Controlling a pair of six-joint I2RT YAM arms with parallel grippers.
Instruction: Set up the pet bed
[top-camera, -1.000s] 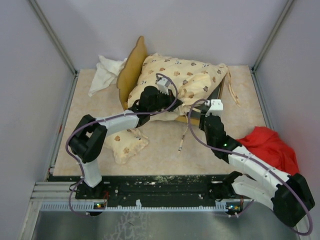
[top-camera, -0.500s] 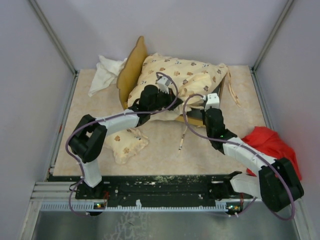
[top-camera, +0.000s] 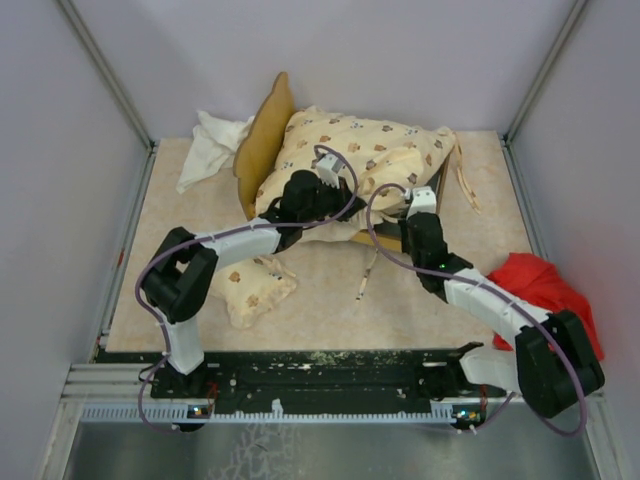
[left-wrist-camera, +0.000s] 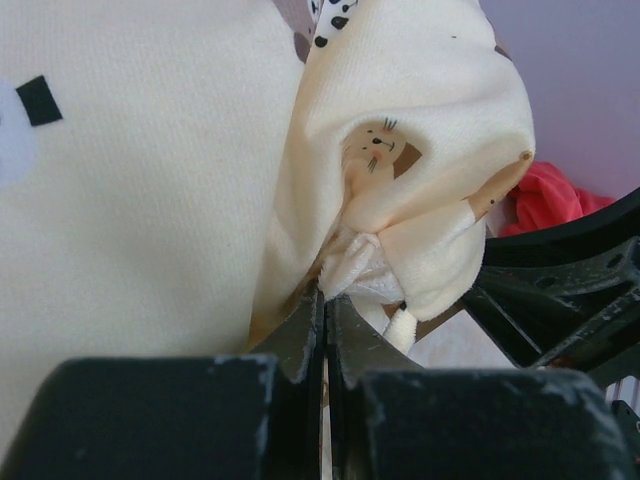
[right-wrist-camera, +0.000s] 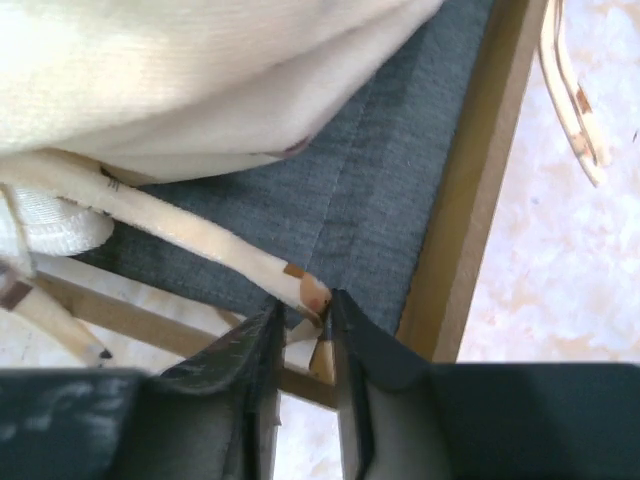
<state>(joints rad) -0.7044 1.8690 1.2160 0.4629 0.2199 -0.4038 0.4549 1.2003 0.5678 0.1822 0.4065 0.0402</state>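
The setup looks about half done: the bed frame (top-camera: 258, 140) stands at the middle of the table's (top-camera: 330, 310) far edge, and the cushion (top-camera: 360, 150) lies on top of it, but puffed and skewed, not seated flat. At the near right corner the dark grey base (right-wrist-camera: 380, 180) shows bare. The left end effector (left-wrist-camera: 325, 300) is clamped together on a bunched near corner of the cushion. The right end effector (right-wrist-camera: 305, 310) sits at the frame's near right corner, jaws nearly together around the tip of a pale tie (right-wrist-camera: 180, 225); I cannot tell whether it truly pinches it. The frame holds only the cushion. The small pillow (top-camera: 255, 285) lies outside it on the table, towards the near left, so it remains to be placed once the cushion is settled. A white cloth (top-camera: 212, 145) sits in the far left corner and a red cloth (top-camera: 540, 290) lies by the right edge
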